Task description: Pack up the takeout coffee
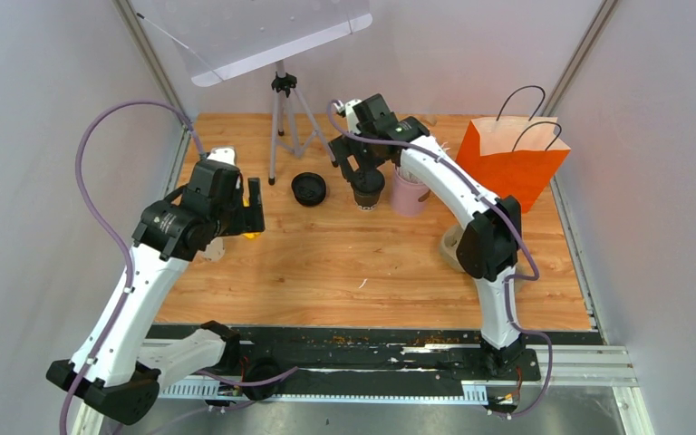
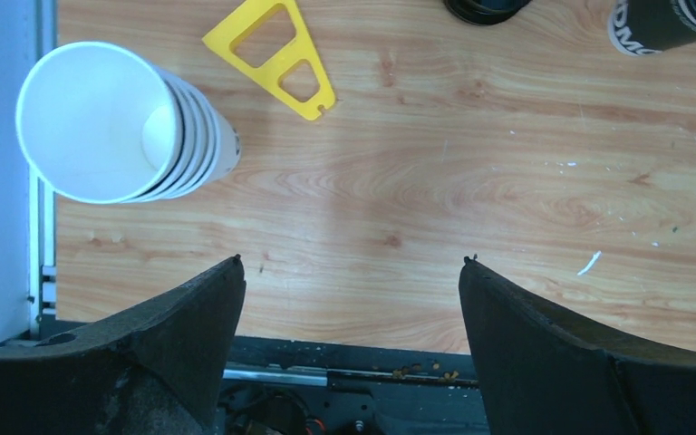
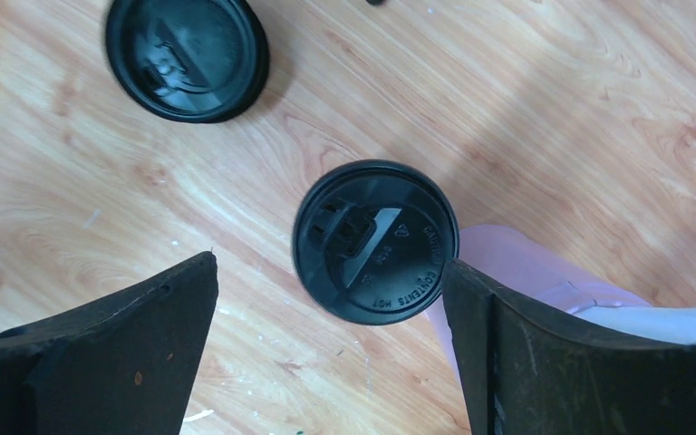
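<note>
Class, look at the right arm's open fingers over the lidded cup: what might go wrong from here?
The pink cup stands close beside the lidded cup, so one of the right fingers may strike and tip it when descending. Gripping too high might pop the lid off.

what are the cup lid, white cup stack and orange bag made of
The cup lid: likely plastic, glossy black, raised moulded lettering.
The white cup stack: probably paper, matte, thin nested rims.
The orange bag: probably paper, creased sides.

top: high, rear, looking down | wrists: close, downward | shared: loose lid (image 1: 308, 188)
</note>
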{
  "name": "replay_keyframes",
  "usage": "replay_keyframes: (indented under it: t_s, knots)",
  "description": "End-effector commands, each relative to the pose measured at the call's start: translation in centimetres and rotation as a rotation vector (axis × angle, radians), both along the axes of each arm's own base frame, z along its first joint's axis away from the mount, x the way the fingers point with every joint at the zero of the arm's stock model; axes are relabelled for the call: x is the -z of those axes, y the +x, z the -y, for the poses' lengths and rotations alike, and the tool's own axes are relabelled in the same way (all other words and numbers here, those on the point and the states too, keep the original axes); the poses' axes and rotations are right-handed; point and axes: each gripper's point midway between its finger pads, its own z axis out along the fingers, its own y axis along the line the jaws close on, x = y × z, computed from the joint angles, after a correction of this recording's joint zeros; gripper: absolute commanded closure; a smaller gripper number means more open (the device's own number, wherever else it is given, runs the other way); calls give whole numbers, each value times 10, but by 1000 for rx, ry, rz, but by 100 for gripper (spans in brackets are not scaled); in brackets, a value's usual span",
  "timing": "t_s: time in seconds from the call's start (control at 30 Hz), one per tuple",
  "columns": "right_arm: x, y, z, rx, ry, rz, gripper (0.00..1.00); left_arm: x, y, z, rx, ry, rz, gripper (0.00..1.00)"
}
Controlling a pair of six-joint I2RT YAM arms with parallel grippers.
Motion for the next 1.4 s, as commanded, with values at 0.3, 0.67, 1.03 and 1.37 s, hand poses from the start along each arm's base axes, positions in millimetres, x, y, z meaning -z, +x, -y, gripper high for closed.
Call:
replay_keyframes:
  t_s: [0.3,0.67,1.03,1.37]
  knots:
    - [-137,-109,-29,-167,433,12,12,2,22,-68,-412,-35,15,19]
    - [-139,-176,-7,-267,462,-1,12,23,74,-100,-441,92,-19,34]
    - [-123,-194,13,-284,391,-15,11,54,79,-120,-472,127,-69,48]
    - [-122,-196,15,-280,385,-26,11,67,75,-125,-455,105,-124,55]
